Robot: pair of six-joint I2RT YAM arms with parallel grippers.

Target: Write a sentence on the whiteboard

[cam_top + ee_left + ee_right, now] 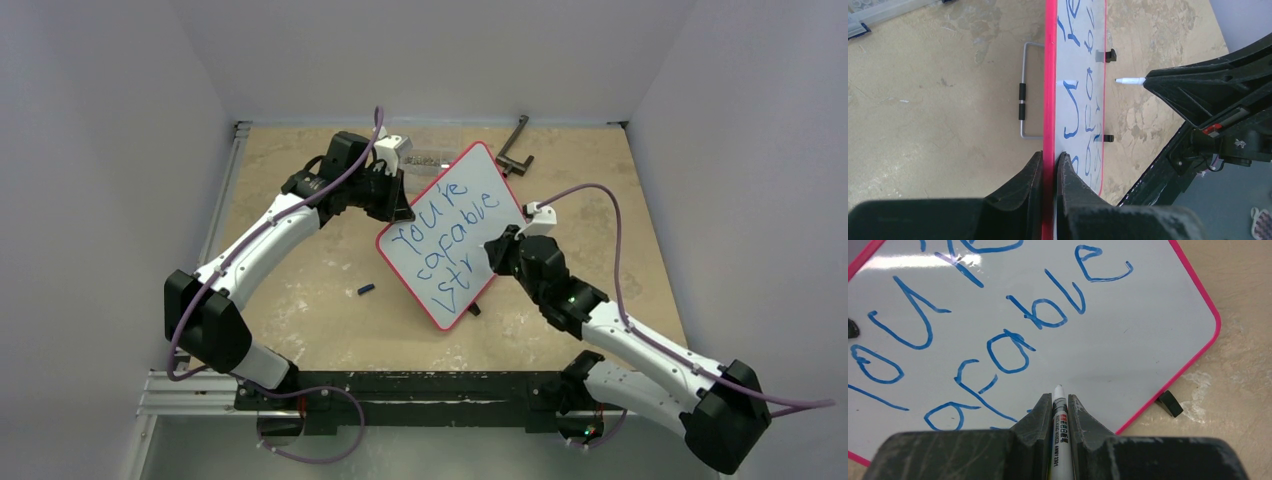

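Fingers (pixel 1030 172) of my left gripper (pixel 1050 156) are pinched nearly shut on the red rim of the whiteboard (pixel 1050 75), one pad on the back and one on the written face. They hold it up on edge over the table (pixel 300 290); whether its lower edge rests there I cannot tell. My right gripper (pixel 1060 399) is clamped just as tight on the barrel of a white marker (pixel 1060 420). The tip points at the board's lower part and sits just off the surface, going by the left wrist view. The sentence (pixel 445 240) runs in slanted blue lines: "You're", "capable" and the start of a third word.

I judge the board light and stiff, but thin and glossy. It could swivel in a rim pinch if the marker presses hard, so the hold belongs on the frame, clear of ink that would likely smear. Its small black feet (pixel 1169 404) look like little bracing. The marker is light, smooth and round, so it could slip back between my pads. A grip low on the barrel, near the tip, suits it.
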